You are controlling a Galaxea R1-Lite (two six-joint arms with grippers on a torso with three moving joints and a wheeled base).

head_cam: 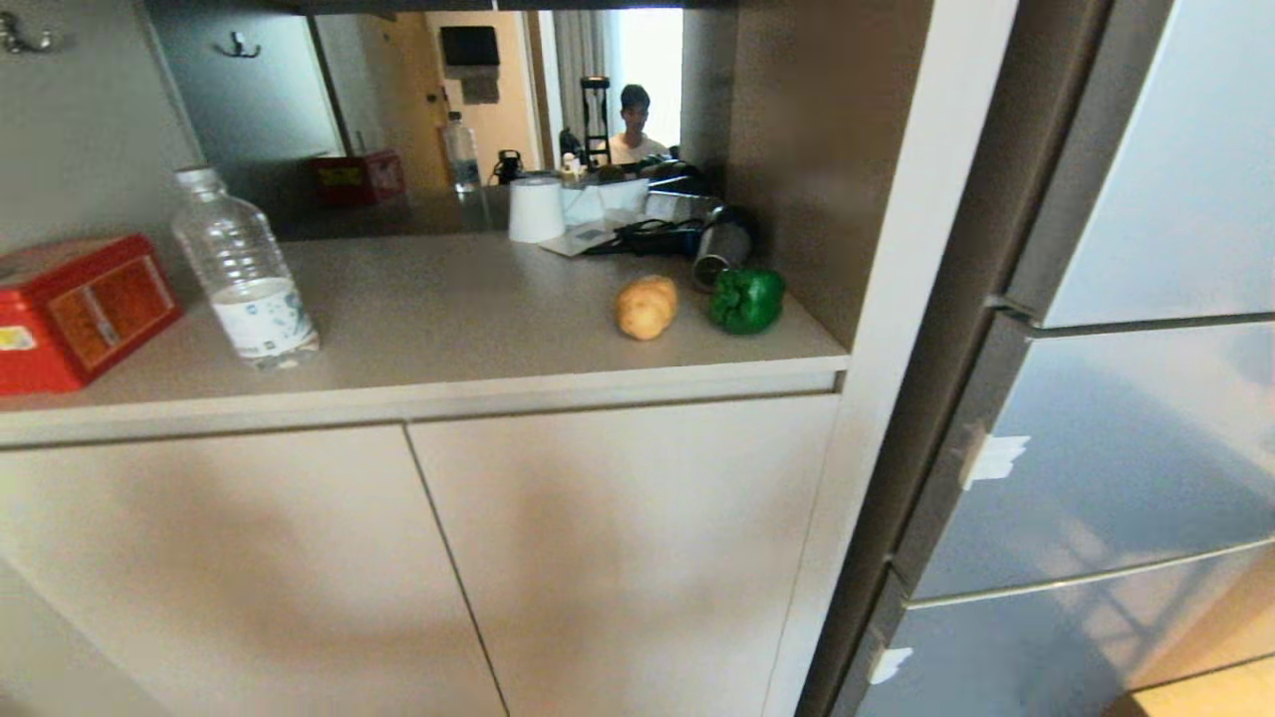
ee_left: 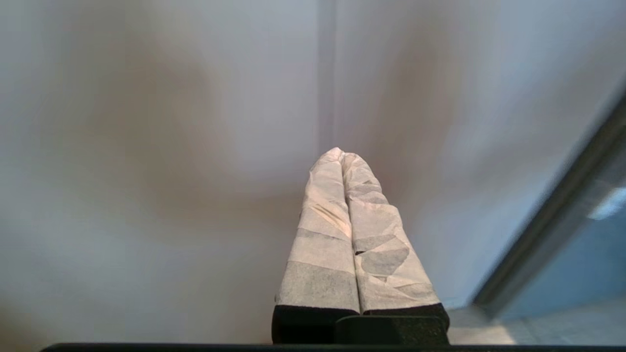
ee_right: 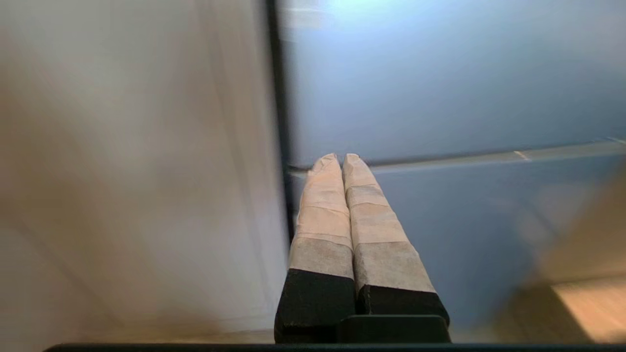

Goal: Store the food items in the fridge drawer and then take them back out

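Note:
A tan potato [head_cam: 646,307] and a glossy green bell pepper [head_cam: 746,299] lie side by side on the beige counter [head_cam: 468,329], near its right end. The fridge drawer is shut; grey fridge panels [head_cam: 1116,448] stand closed at the right. Neither arm shows in the head view. My left gripper [ee_left: 341,155] is shut on nothing and points at the pale cabinet doors [ee_left: 195,146]. My right gripper [ee_right: 341,159] is shut and empty, facing the fridge front [ee_right: 440,98] beside the cabinet's side.
A clear water bottle [head_cam: 246,269] and a red box [head_cam: 75,309] stand at the counter's left. A white roll [head_cam: 536,209], papers and a dark metal cylinder [head_cam: 719,254] sit at the back. A mirror behind reflects a person. Cabinet doors [head_cam: 418,568] close the space below.

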